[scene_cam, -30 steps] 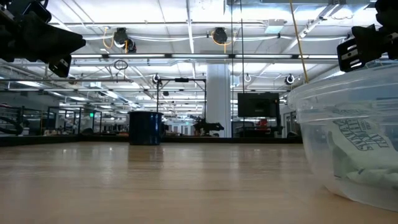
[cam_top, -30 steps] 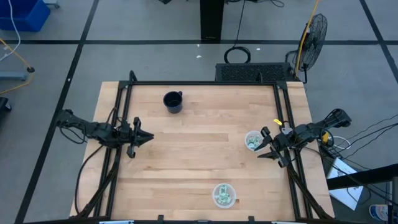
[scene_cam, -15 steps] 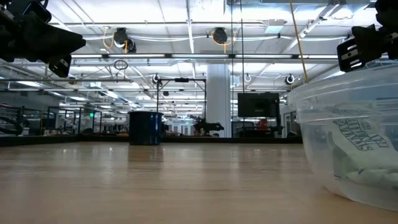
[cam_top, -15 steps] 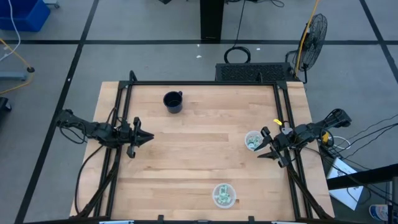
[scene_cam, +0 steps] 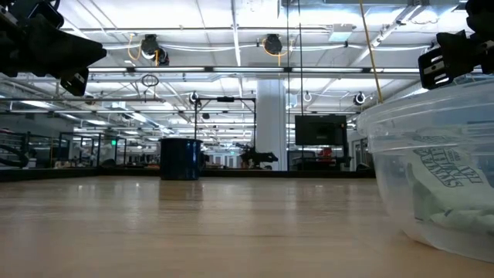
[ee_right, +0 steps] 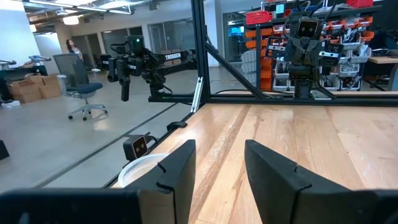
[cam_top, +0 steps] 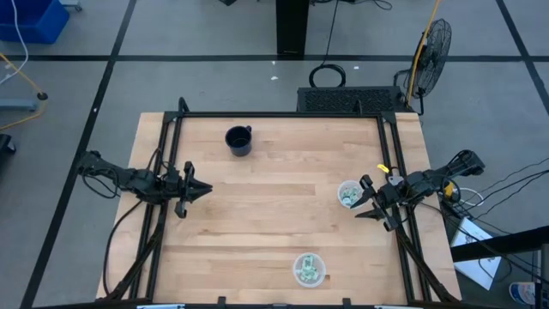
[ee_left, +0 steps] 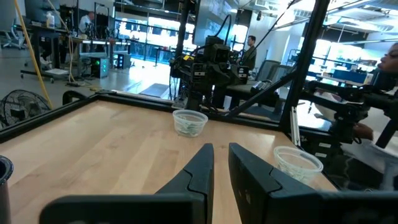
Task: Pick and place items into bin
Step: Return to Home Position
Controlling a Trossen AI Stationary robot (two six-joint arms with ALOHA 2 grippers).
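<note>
Pale green and white packets lie inside two clear round tubs. One tub [cam_top: 347, 194] stands near the table's right edge; in the left wrist view that tub [ee_left: 189, 122] holds packets. The other tub [cam_top: 309, 269] stands by the near edge and fills the right of the low view, tub [scene_cam: 432, 177]. My right gripper [cam_top: 364, 204] hovers just beside the first tub, part open, its fingers [ee_right: 267, 168] a little apart. My left gripper [cam_top: 206, 189] waits over the table's left part, with a narrow gap [ee_left: 221, 155] between its fingers. I see no packet on the bare wood.
A black mug [cam_top: 238, 140] stands toward the far edge, left of centre, also seen as the mug [scene_cam: 180, 158] in the low view. A black frame [cam_top: 274, 115] runs along the table's far, left and right sides. Bare wood [cam_top: 274, 197] lies between the two arms.
</note>
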